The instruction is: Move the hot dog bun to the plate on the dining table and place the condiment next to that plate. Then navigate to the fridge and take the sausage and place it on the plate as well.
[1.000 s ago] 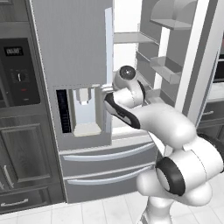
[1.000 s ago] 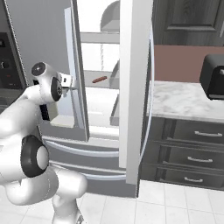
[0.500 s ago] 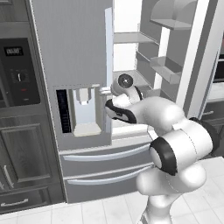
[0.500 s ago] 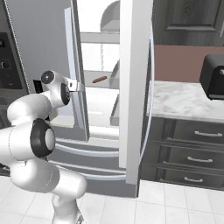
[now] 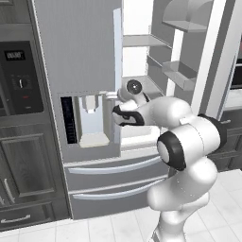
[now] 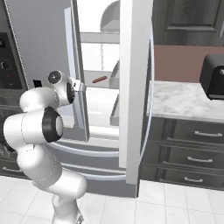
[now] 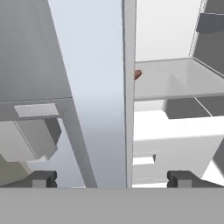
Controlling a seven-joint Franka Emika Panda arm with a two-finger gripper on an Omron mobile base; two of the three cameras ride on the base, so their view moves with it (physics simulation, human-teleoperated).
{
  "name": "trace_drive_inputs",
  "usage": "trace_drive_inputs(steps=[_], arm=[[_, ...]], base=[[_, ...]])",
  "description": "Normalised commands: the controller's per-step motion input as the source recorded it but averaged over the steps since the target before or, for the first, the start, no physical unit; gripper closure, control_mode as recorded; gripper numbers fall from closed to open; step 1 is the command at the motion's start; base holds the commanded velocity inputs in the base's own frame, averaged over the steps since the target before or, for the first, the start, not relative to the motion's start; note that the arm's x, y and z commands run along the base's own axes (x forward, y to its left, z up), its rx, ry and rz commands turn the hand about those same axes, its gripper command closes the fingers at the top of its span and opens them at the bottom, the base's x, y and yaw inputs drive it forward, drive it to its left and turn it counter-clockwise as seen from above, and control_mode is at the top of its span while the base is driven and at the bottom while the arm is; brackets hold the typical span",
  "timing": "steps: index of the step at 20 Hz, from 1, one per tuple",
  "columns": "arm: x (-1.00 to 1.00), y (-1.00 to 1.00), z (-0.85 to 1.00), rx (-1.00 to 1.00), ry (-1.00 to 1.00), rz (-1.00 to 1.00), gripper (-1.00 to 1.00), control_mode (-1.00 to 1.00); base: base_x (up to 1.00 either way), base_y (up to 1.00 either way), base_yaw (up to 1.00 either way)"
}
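The reddish-brown sausage (image 6: 99, 79) lies on a middle shelf (image 6: 105, 85) inside the open fridge. In the hand view only its tip (image 7: 137, 74) peeks out from behind the edge of the shut left door (image 7: 127, 87), resting on the glass shelf (image 7: 175, 81). My gripper (image 7: 113, 179) is open with nothing between its fingers, and it faces that door edge. From the base views the gripper (image 5: 122, 115) (image 6: 81, 86) hangs just in front of the left door's inner edge, short of the fridge interior and slightly lower than the sausage.
The left fridge door carries a water dispenser (image 5: 92, 118). The right door (image 6: 135, 87) stands swung open, with bins (image 5: 177, 75) on its inside. Freezer drawers (image 5: 113, 170) sit below. An oven panel (image 5: 19, 80) is at the left; a marble counter (image 6: 188, 98) with a toaster (image 6: 214, 76) is at the right.
The arm has stretched forward and the hand has moved closer to the fridge, up against the left door's edge. The sausage has stayed on its shelf.
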Motion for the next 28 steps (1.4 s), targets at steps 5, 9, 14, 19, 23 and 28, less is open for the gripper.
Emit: trace_drive_inputs(steps=[5,9,14,19,23,28], arm=[[0.4,0.1,-0.09,0.04,0.0,0.0,-1.0,-1.0],[0.41,0.03,-0.15,0.01,0.0,0.0,-1.0,-1.0],[0.42,0.03,-0.2,0.0,0.0,0.0,-1.0,-1.0],[0.42,0.19,-0.21,0.0,0.0,0.0,1.0,-1.0],[0.17,0.13,-0.07,0.0,0.0,0.0,1.0,-1.0],[-0.68,0.28,0.1,0.0,0.0,0.0,1.0,-1.0]], base=[[0.0,0.0,0.0],[0.0,0.0,0.0],[0.0,0.0,0.0],[0.0,0.0,0.0],[0.0,0.0,0.0],[0.0,0.0,0.0]])
